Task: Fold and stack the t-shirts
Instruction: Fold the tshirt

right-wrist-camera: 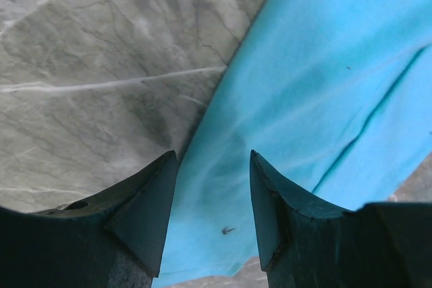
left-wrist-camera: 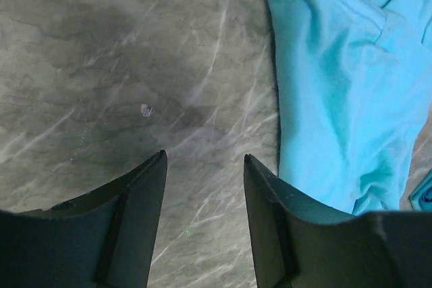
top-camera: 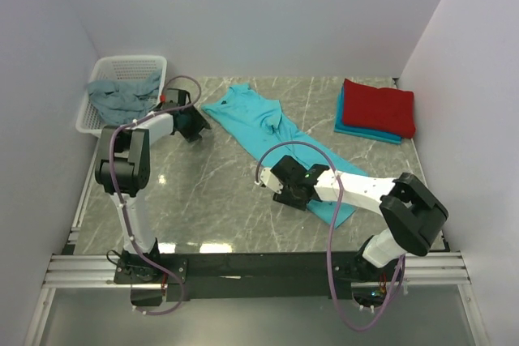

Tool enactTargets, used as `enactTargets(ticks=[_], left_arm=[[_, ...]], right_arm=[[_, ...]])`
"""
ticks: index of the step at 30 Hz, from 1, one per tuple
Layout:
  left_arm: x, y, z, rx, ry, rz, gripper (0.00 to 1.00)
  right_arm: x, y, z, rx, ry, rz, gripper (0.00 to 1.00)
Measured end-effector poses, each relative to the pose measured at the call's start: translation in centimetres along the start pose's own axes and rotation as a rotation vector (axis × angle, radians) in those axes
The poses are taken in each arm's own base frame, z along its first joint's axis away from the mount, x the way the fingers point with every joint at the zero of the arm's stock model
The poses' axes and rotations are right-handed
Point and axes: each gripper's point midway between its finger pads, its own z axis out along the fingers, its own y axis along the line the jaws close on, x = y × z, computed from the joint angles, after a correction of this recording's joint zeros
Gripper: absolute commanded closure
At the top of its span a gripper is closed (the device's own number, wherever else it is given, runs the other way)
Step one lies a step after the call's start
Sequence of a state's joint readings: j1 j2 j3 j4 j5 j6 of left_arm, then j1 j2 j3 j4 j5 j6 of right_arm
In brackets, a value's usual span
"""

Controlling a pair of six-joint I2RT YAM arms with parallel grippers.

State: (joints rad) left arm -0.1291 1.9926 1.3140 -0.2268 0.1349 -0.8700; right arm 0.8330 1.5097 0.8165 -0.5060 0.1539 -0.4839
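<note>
While the turquoise shirt (top-camera: 268,131) lies spread slantwise across the table (top-camera: 203,192), my left gripper (left-wrist-camera: 204,160) stands partly open over bare marble just beside its far end, holding nothing. My right gripper (right-wrist-camera: 212,156), also partly open and empty, hangs over the shirt's near edge. A red shirt (top-camera: 379,107) lies folded far right.

Overhead view, close wrist views — sharing turquoise t-shirt (top-camera: 258,119)
</note>
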Motion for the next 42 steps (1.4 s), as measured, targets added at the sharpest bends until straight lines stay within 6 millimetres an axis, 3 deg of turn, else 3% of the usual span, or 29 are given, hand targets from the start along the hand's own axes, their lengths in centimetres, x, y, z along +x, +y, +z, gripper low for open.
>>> enactTargets(ticks=[6, 10, 19, 22, 24, 27, 32, 35, 39, 42], left_arm=[[-1.5, -0.6, 1.1, -0.031, -0.023, 0.001, 0.45], [-2.1, -1.2, 1.9, -0.021, -0.028, 0.009, 0.45], [-1.8, -3.1, 2.5, 0.074, 0.008, 0.035, 0.47], [-1.8, -3.3, 2.7, 0.089, 0.012, 0.049, 0.46], [-2.1, -3.6, 3.1, 0.097, 0.010, 0.053, 0.46], [-2.7, -4.2, 4.0, 0.109, 0.007, 0.056, 0.52], [-3.6, -4.9, 5.5, 0.119, -0.001, 0.062, 0.82], [-3.9, -5.0, 6.3, 0.115, 0.000, 0.075, 0.99], [-4.8, -5.3, 6.5, 0.101, -0.017, 0.114, 1.00], [-5.7, -5.3, 6.8, 0.083, -0.028, 0.145, 0.99]], right_arm=[[-0.1, -0.2, -0.3, 0.011, 0.007, 0.022, 0.46], [-0.9, 0.8, -0.6, -0.047, -0.025, 0.038, 0.45], [-0.5, 2.0, 0.5, -0.095, 0.000, 0.061, 0.46], [-0.5, 1.4, 0.7, -0.062, 0.006, 0.069, 0.49], [-0.5, 1.2, 0.8, -0.046, 0.010, 0.070, 0.58], [-0.5, 0.9, 1.1, -0.023, 0.022, 0.075, 0.73], [-0.6, 0.5, 1.5, -0.001, 0.044, 0.073, 0.99], [-0.7, 0.5, 1.5, -0.006, 0.055, 0.063, 1.00], [-1.2, 1.3, 1.3, -0.036, 0.054, 0.030, 1.00], [-3.3, 3.5, 1.0, -0.123, 0.017, -0.017, 1.00]])
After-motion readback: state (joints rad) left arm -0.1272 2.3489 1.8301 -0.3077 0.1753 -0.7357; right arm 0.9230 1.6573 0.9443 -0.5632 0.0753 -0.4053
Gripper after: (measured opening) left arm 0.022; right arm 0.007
